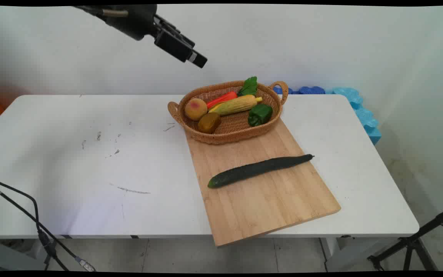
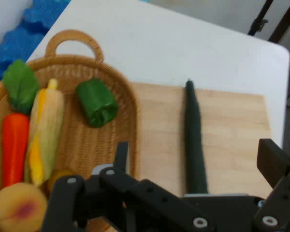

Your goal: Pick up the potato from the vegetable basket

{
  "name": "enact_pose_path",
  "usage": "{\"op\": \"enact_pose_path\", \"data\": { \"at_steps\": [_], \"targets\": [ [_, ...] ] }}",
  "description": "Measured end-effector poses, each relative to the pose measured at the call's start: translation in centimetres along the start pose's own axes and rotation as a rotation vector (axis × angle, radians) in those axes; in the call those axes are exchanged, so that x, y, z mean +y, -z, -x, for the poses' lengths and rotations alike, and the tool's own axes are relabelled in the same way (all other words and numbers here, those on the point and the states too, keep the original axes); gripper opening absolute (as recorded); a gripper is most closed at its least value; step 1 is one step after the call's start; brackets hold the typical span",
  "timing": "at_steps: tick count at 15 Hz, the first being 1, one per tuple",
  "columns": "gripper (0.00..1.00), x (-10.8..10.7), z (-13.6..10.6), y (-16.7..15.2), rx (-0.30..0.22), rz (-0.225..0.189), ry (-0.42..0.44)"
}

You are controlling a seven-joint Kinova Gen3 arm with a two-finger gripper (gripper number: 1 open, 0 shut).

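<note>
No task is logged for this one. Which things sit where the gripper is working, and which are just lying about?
Under the gripper's view:
gripper, open, raised, holding nothing
basket with peach, carrot, corn, pepper
cucumber on board

Lying about:
blue foam behind table
cables
tripod

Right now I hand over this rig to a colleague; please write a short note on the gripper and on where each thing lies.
Gripper: raised high above the table, up and left of the basket, holding nothing; fingers look open in the hand view.
Wicker basket: on the far end of the wooden cutting board. It holds a peach, a carrot with a green leaf, a corn cob, a green bell pepper and a brownish fruit that I cannot name.
Cucumber: lies across the board, apart from the basket.
Nothing is touched by the gripper.
</note>
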Motion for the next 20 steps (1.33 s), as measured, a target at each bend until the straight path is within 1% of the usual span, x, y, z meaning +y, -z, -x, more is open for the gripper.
{"op": "enact_pose_path", "data": {
  "at_steps": [3, 6, 7, 8, 11, 14, 15, 17, 20],
  "targets": [
    [1.0, -1.2, 0.6, -1.2, -0.044, -0.047, 0.027],
    [1.0, -2.6, 1.5, -3.8, -0.111, -0.101, 0.072],
    [1.0, -3.2, 2.0, -5.6, -0.146, -0.126, 0.099],
    [1.0, -3.5, 2.3, -6.9, -0.171, -0.14, 0.118],
    [1.0, -4.5, 3.0, -11.0, -0.231, -0.178, 0.17],
    [1.0, -5.4, 3.6, -15.1, -0.278, -0.213, 0.221],
    [1.0, -5.9, 3.9, -16.9, -0.298, -0.227, 0.246],
    [1.0, -6.3, 4.4, -19.0, -0.322, -0.242, 0.275],
    [1.0, -7.3, 5.4, -22.6, -0.366, -0.28, 0.318]
  ]
}}
